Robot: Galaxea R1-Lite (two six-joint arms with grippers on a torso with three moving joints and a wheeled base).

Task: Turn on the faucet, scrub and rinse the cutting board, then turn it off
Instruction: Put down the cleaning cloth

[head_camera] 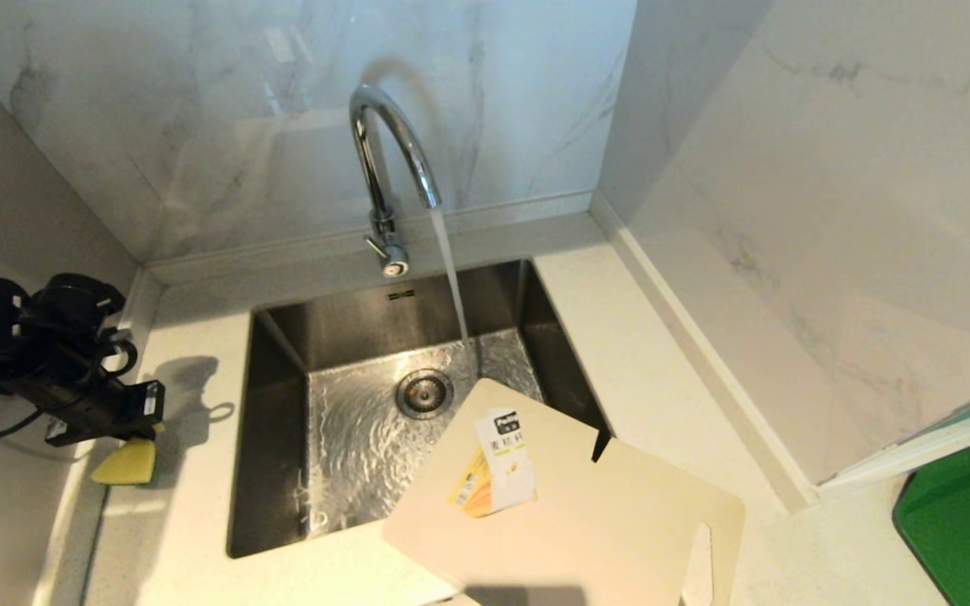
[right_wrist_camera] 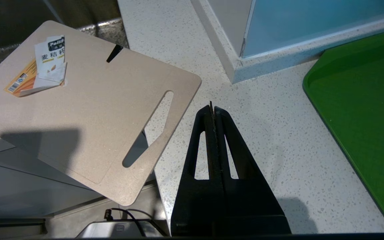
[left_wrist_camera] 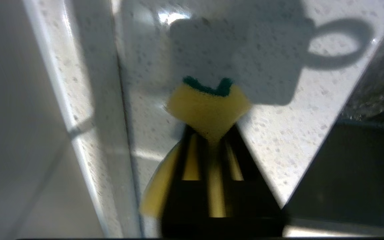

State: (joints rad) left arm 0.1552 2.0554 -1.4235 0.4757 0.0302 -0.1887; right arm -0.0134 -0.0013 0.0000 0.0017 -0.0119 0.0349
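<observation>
**Water running, sponge in hand, board waiting across the sink**

We see the faucet (head_camera: 388, 160) already on: a stream falls from its arched spout into the steel sink (head_camera: 283, 404) and ripples toward the drain. That part of the job looks done; we judge the scrubbing has not started.

The left gripper (head_camera: 135, 433) hangs over the countertop (head_camera: 190, 505) on the sink's left side. Its fingers are nearly closed, pinching a yellow sponge with a green scouring face (left_wrist_camera: 208, 106); in the left wrist view the sponge bulges out from between the fingers, squeezed in at the pinch.

The cutting board (head_camera: 586, 513) lies at the sink's near right corner, partly over the basin and partly on the counter, its paper label (head_camera: 498, 463) facing up. Its slot handle points toward the near right, away from the water, and its long axis runs diagonally from the basin out over the counter.

So the relation that matters is plain: the board lies across the basin from the sponge, to the right of the left gripper and nearer to us. We expect the left arm must carry the sponge rightward over the sink to reach the labelled end.

The right gripper (right_wrist_camera: 212, 110) is closer to the board, just beside its handle end above the counter, but its fingers are pressed together and hold nothing. A green tray (right_wrist_camera: 362, 110) sits off to its right.
</observation>
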